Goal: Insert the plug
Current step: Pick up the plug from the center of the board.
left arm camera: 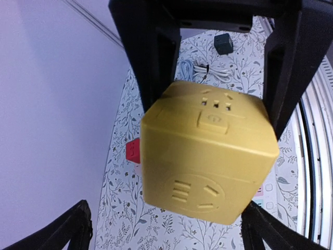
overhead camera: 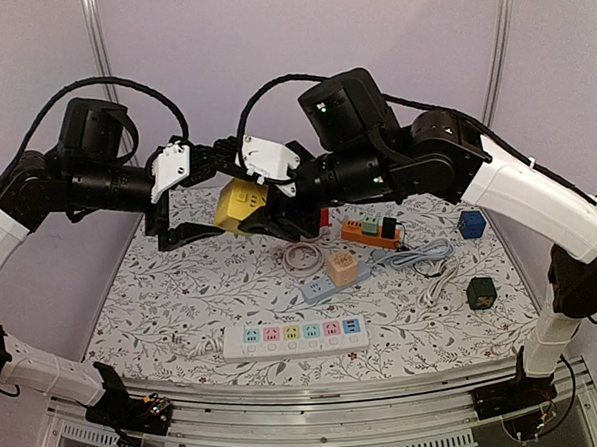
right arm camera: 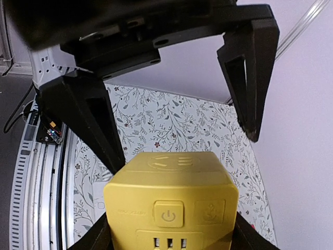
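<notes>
Yellow cube socket (overhead camera: 240,207): aloft over the floral table (overhead camera: 163,311), clamped on two sides by the right gripper (overhead camera: 273,217). Left gripper (overhead camera: 199,197): jaws spread wide, facing the cube without gripping it. White power strip (overhead camera: 294,335): flat near the table's front edge.

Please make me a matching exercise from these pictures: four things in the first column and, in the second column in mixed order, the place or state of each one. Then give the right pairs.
Column one
1. yellow socket cube
2. white power strip
3. blue cube
4. left gripper

Column two
A. open wide
B. lying along the near edge of the table
C. in the air, clamped by the right gripper
D. on the table, at its far right

Pairs: 1-C, 2-B, 3-D, 4-A
</notes>
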`<state>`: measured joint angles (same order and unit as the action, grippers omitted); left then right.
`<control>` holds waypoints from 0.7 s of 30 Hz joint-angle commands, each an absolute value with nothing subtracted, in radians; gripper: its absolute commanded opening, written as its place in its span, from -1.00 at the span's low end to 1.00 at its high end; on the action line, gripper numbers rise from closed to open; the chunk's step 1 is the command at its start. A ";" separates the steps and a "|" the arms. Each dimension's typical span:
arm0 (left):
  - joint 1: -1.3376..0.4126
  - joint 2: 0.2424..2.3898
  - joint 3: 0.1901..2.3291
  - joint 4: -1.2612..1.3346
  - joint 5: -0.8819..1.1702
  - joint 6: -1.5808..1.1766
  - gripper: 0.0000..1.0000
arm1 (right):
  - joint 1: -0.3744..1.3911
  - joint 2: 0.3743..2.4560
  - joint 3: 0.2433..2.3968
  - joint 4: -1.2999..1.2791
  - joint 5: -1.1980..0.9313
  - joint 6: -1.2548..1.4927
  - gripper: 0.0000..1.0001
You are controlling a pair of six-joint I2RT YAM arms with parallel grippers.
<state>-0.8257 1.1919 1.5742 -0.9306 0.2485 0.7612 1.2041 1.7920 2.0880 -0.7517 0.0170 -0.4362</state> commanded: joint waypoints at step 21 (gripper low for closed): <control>-0.444 1.524 1.041 -1.141 0.209 1.018 0.52 | 0.833 1.479 1.566 -0.625 -0.296 0.693 -1.00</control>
<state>-0.4343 1.5150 1.1824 -1.2705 0.1619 0.9756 0.8314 1.5620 1.5696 -0.6018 -0.3195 0.6476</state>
